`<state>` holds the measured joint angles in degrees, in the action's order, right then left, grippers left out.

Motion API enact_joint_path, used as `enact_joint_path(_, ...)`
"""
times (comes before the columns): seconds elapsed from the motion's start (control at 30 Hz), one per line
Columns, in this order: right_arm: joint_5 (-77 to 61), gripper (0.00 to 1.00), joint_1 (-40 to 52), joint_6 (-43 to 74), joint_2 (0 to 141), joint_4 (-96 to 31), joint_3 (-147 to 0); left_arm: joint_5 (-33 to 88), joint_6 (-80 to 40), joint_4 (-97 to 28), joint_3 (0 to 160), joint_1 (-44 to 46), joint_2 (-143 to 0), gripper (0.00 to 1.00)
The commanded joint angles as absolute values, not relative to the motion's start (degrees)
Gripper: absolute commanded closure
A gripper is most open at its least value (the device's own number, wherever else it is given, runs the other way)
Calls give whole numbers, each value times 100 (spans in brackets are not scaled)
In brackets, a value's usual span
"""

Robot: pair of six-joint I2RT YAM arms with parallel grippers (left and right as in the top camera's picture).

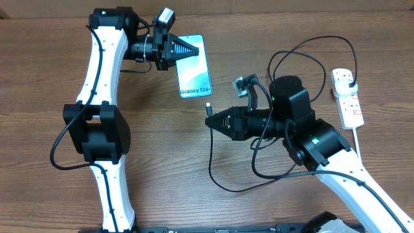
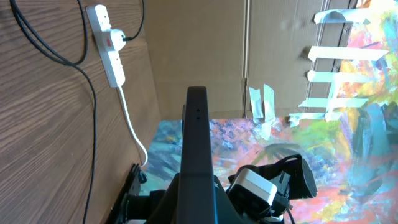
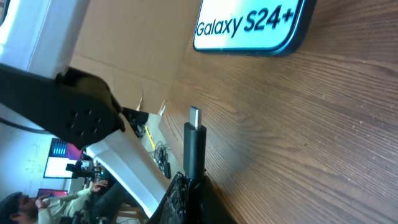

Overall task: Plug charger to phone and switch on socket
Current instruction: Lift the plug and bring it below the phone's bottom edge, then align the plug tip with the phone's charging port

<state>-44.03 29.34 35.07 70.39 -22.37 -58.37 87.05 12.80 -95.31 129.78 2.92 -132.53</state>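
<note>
The phone (image 1: 196, 76) is held up above the table, its screen lit light blue-teal with "Galaxy S24+" at its near end. My left gripper (image 1: 186, 50) is shut on the phone's far end. The left wrist view shows the phone edge-on (image 2: 197, 130) between the fingers (image 2: 196, 208). My right gripper (image 1: 212, 122) is shut on the charger's small plug tip (image 1: 208, 107), which points at the phone's bottom edge, a short gap away. In the right wrist view the tip (image 3: 195, 140) rises from the jaws (image 3: 193, 186) below the phone (image 3: 249, 28). The white socket (image 1: 348, 97) lies at the right.
The charger's white plug (image 1: 349, 80) sits in the socket's far end, and its thin cable loops over the table behind and under my right arm. The socket also shows in the left wrist view (image 2: 109, 46) with its thick white cord (image 2: 132, 124). Cardboard walls stand behind the table.
</note>
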Motion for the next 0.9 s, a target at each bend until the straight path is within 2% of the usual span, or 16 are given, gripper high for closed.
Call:
enact_joint_path(0.0,-4372,96,3000,3710,7284,-2078,-5843,9056,1197,-9511,13102,344,-13008,96)
enact_joint_path(0.87,-4060,96,3148,4200,7579,-1671,-5843,9054,1020,-9443,13102,493,-13008,96)
